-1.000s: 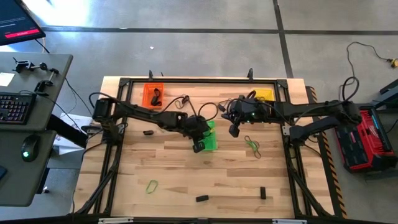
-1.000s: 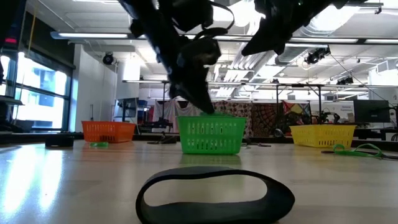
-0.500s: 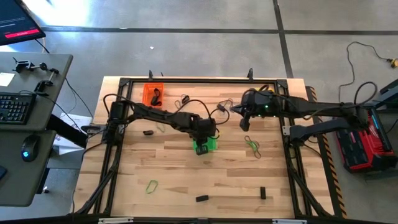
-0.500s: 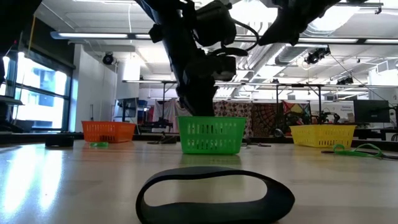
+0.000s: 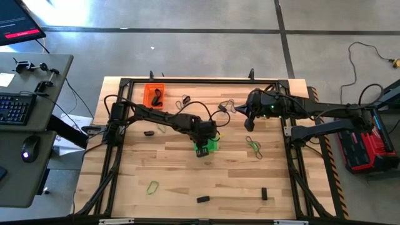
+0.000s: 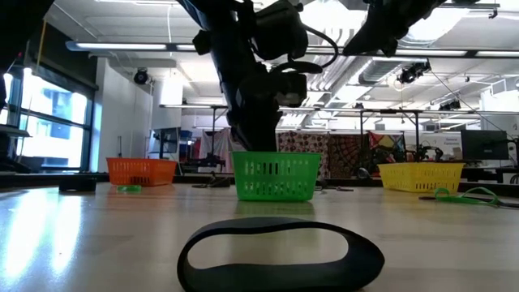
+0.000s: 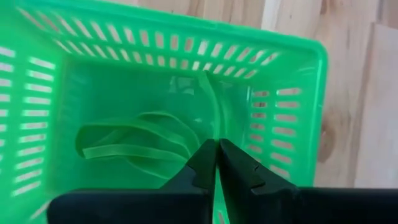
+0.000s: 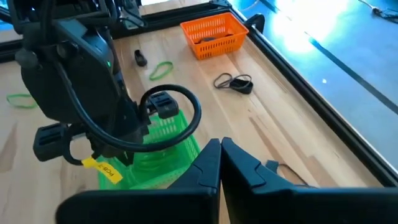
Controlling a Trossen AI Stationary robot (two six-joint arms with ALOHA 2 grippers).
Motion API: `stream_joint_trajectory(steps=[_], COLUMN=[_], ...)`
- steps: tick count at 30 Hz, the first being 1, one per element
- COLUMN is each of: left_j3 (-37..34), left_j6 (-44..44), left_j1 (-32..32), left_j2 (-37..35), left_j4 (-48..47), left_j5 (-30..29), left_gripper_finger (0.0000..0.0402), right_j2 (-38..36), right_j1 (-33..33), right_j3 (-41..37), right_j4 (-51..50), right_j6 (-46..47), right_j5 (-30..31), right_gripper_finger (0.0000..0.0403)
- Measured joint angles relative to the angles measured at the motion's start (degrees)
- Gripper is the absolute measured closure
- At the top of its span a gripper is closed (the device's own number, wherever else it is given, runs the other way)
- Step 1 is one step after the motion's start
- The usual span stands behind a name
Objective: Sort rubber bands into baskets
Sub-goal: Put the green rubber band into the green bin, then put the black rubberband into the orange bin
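Note:
The green basket (image 5: 211, 145) stands mid-table and also shows in the low view (image 6: 276, 176). My left gripper (image 7: 216, 151) hangs over it, pointing down inside it, shut on a thin green rubber band. More green rubber bands (image 7: 134, 146) lie on the basket's floor. My right gripper (image 8: 221, 151) (image 5: 249, 125) is shut and empty, raised above the table to the right of the green basket. The orange basket (image 5: 154, 94) stands at the far left with black bands in it. The yellow basket (image 6: 422, 176) stands at the far right. My left gripper pinches one strand of the green rubber band (image 7: 213, 112) between its two fingertips, from above, pointing down. The band hangs from the fingers down into the green basket. I cannot tell where its lower end rests.
Loose green bands lie on the table (image 5: 152, 185) (image 5: 253, 145). Black bundles lie near the front (image 5: 203, 199) (image 5: 264, 194) and at the left (image 5: 149, 132). Black bands lie near the far edge (image 5: 185, 99). A black band (image 6: 280, 251) lies close to the low camera.
My left gripper has come lower above the green basket and now points more steeply down into it. My right gripper has drawn back toward the table's right edge. The green basket has stayed where it was.

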Motion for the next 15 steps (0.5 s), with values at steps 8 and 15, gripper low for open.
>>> stream_joint_trajectory(steps=[8,15], left_j3=[0.0,-0.02], left_j6=[-1.16,-1.8], left_j1=[0.0,-0.07], left_j2=[-0.06,-2.62], left_j4=[-0.56,-1.14], left_j5=[0.72,-0.88], left_gripper_finger=[0.0328,0.0294], right_j2=[0.0,0.02], right_j1=[0.0,0.19], right_j3=[0.0,0.0], right_j4=[-0.71,-1.13], right_j6=[0.5,2.96], right_j5=[0.02,0.02], right_gripper_finger=[0.0403,0.0403])
